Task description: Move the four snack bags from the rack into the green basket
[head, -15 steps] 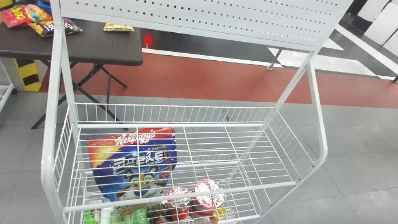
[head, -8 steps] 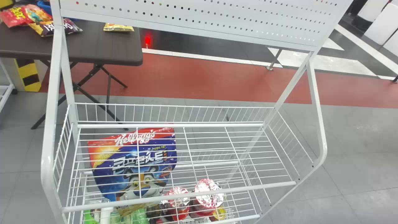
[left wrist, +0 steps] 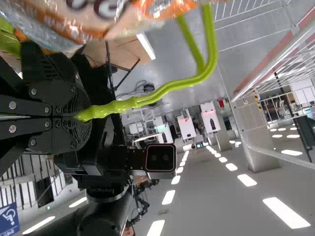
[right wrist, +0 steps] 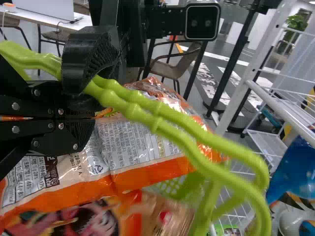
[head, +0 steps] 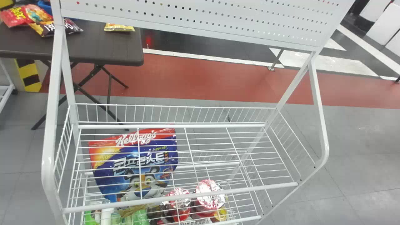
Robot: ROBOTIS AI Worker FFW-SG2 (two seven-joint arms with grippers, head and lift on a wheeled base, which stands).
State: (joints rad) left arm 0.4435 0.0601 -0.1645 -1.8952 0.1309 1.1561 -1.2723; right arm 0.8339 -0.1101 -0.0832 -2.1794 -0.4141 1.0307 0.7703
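Note:
In the left wrist view my left gripper [left wrist: 79, 118] is shut on the green basket's looped handle [left wrist: 172, 85], and an orange-and-beige snack bag [left wrist: 93, 22] shows beside it. Seen from the right wrist, my left gripper [right wrist: 88, 61] is at the paired handles [right wrist: 197, 142]. Just below it, my right gripper [right wrist: 93, 118] is shut at a silver-and-orange snack bag [right wrist: 135, 142], apparently pinching its edge. Another bag [right wrist: 88, 221] with a printed picture lies beneath, beside the green basket's slotted wall [right wrist: 172, 188]. The white rack's upper shelf [head: 218, 156] holds no bags.
On the rack's lower level are a blue cereal bag [head: 134, 162] and red foil-topped tubs [head: 208, 198]. The pegboard [head: 200, 18] rises behind the shelf. A dark table [head: 93, 47] with more bags [head: 118, 27] stands behind, at the left.

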